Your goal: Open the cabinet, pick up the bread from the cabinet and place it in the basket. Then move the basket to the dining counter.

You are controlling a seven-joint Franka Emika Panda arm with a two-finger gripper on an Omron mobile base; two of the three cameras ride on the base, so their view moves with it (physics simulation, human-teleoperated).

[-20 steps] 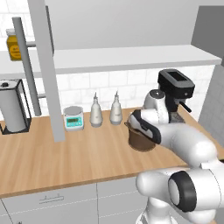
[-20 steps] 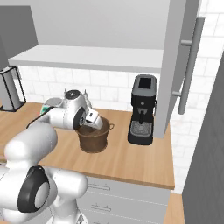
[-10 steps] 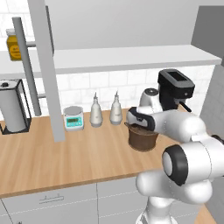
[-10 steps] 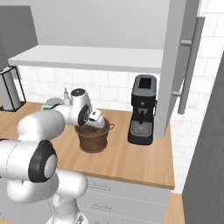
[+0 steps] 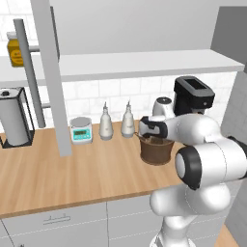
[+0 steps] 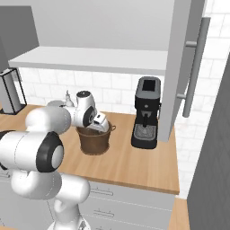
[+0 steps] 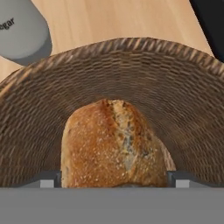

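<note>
Two cameras look forward and down from behind the arm, one from its left and one from its right, and both take in the same wooden worktop (image 5: 58, 173) with the basket (image 5: 155, 149) and coffee machine (image 6: 146, 112). The hand camera looks from very close into the basket (image 7: 131, 78) at the bread (image 7: 109, 144).

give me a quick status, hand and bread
Hand closed on the bread, low over the dark brown woven basket. Golden-brown bread roll down inside the basket, between the fingertips. Black coffee machine close beside the basket, not blocking.
</note>
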